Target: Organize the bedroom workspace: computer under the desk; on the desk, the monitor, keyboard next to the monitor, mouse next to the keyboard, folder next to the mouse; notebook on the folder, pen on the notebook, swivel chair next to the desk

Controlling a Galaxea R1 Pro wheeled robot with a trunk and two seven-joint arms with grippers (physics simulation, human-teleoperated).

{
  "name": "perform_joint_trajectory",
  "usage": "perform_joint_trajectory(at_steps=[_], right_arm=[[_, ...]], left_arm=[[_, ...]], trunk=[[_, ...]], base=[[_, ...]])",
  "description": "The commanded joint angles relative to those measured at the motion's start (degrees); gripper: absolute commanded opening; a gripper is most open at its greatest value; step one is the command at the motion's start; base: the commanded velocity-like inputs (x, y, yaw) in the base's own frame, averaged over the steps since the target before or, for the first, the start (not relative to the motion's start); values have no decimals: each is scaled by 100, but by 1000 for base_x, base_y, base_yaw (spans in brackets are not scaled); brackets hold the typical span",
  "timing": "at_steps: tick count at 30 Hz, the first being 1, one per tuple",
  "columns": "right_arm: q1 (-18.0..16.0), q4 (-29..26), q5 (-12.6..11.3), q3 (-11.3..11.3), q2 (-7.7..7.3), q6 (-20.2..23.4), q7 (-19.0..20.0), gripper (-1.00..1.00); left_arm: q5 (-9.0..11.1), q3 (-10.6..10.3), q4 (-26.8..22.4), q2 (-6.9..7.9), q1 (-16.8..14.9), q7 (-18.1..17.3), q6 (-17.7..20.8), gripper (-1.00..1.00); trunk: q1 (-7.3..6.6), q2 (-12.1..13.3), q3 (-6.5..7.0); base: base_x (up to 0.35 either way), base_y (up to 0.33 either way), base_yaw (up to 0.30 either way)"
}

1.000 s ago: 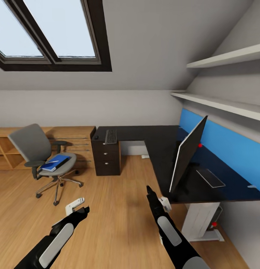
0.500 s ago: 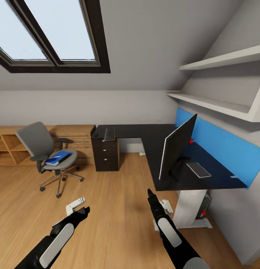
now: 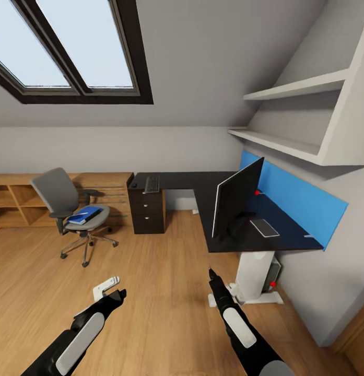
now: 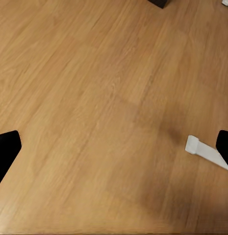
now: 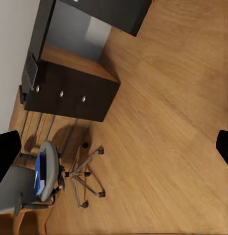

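- The big L-shaped glossy black desk (image 3: 202, 184) with its blue rear panel already carries the thin black widescreen monitor (image 3: 235, 198); the white-grey tower computer (image 3: 269, 271) stands beneath.
- The grey swivel chair (image 3: 72, 209) sits apart from the desk, not yet positioned.
- The slim dark keyboard (image 3: 152, 184) lies far from the monitor.
- The bright blue folder (image 3: 84, 214) rests on the chair seat.
- Left gripper (image 3: 118, 296) and right gripper (image 3: 212, 273) hang empty, jaws spread, well short of everything.

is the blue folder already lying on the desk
No, the folder lies on the seat of the swivel chair, apart from the desk.
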Motion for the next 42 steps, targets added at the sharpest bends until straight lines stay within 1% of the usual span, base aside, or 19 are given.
perform_joint_trajectory(at_steps=[1, 4, 8, 9, 10, 13, 14, 15, 16, 17, 18, 21, 22, 23, 26, 27, 30, 34, 42], right_arm=[[-8, 18, -45, 36, -10, -44, -26, 100], [-14, 64, 77, 38, -29, -38, -28, 100], [-20, 98, 435, 40, -68, -27, -97, 100], [-51, 141, 1059, 40, -86, -13, -460, 100], [-93, 149, 1427, 40, -93, 18, -731, 100], [-198, 154, 2078, 41, -100, 162, -1201, 100], [-550, 156, 3726, 20, -106, 836, -2128, 100], [-580, 145, 3896, 14, -108, 896, -2194, 100], [-621, 103, 4146, 4, -121, 972, -2302, 100], [-636, 76, 4232, -1, -139, 995, -2337, 100], [-677, -37, 4319, -168, -274, 1075, -2439, 100], [-692, -91, 4185, -369, -325, 1238, -2475, 100], [-704, -182, 4133, -466, -359, 1683, -2497, 100], [-708, -280, 4115, -505, -379, 1950, -2500, 100], [-709, -600, 4068, -611, -449, 2322, -2499, 100], [-704, -858, 4045, -739, -504, 2437, -2498, 100], [-686, -1176, 4052, -862, -553, 2509, -2466, 100], [-670, -1338, 4068, -890, -574, 2525, -2337, 100], [-662, -1390, 4087, -881, -567, 2528, -2143, 100]], left_arm=[[24, -17, -10, 7, -7, 43, 8, 100], [13, -19, -17, 13, -7, 50, 4, 100], [7, -20, -34, 16, -7, 143, -37, 100], [9, -49, -106, 13, -7, 437, -164, 100], [12, -120, -208, 12, -5, 604, -240, 100], [12, -318, -462, 29, 19, 887, -340, 100], [19, -683, -1277, 69, 301, 1561, -417, 100], [20, -711, -1356, 71, 336, 1616, -416, 100], [22, -769, -1470, 74, 387, 1696, -414, 100], [23, -802, -1510, 75, 405, 1724, -413, 100], [21, -968, -1617, 80, 453, 1800, -422, 100], [28, -1027, -1644, 85, 467, 1822, -421, 100], [29, -1051, -1652, 86, 473, 1831, -415, 100], [28, -1057, -1654, 87, 474, 1833, -414, 100], [26, -1061, -1654, 88, 476, 1835, -412, 100], [26, -1060, -1654, 89, 476, 1838, -411, 100], [32, -1059, -1648, 93, 477, 1840, -411, 100], [40, -1047, -1571, 97, 477, 1839, -411, 100], [57, -1009, -1482, 104, 477, 1835, -412, 100]], trunk=[[-23, 32, 7], [-88, 152, 61], [-176, 312, 133], [-198, 352, 151], [-220, 393, 169], [-264, 473, 205], [-264, 473, 205], [-264, 473, 205], [-264, 473, 205], [-264, 473, 205], [-264, 473, 205], [-264, 473, 205], [-264, 473, 205], [-264, 473, 205], [-264, 473, 205], [-264, 473, 205], [-264, 473, 205], [-264, 473, 205], [-264, 473, 205]], base=[[-197, -66, 0], [-128, -43, 0], [-60, -20, 0], [-17, -6, 0], [-11, -4, 0], [-7, -2, 0], [-1, 0, 0], [0, 0, 0], [0, 0, 0], [0, 0, 0], [0, 0, 0], [0, -69, 0], [36, -258, 0], [51, -288, 0], [62, -311, 0], [71, -331, 0], [74, -337, 0], [76, -340, 0], [80, -342, 0]])
